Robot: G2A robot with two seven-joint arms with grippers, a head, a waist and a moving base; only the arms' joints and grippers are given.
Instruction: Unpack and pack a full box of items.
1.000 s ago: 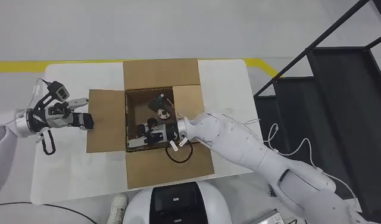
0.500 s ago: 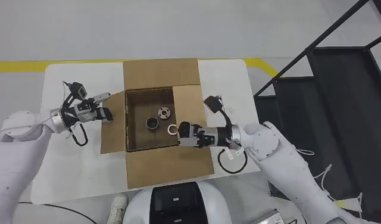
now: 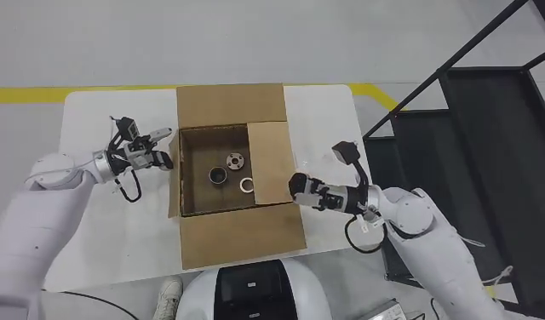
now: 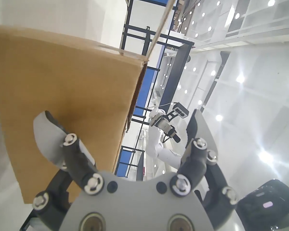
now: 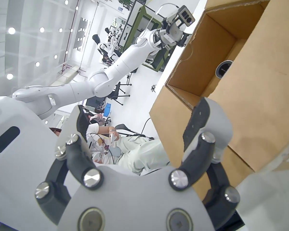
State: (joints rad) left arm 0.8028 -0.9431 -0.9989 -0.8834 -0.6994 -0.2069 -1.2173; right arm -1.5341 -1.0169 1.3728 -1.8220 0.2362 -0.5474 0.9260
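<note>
The box (image 3: 230, 105) sits open mid-surface (image 3: 102, 235), with a dark cup (image 3: 219, 175), a metal disc (image 3: 234, 159) and a ring (image 3: 247, 184) on its floor. The left gripper (image 3: 163, 160) is at the raised left flap (image 4: 62, 85), jaws wide. Its wrist view sets the flap's edge between the fingers, perhaps touching one. The right gripper (image 3: 298, 186), also wide, is just beside the right flap (image 3: 271, 162). Its wrist view shows the cup (image 5: 223, 68) deep inside.

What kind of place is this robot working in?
Probably a robot lab or workshop hall: a yellow line is painted on the floor, black metal racks stand beside the white table, and office chairs sit under rows of ceiling lights.
</note>
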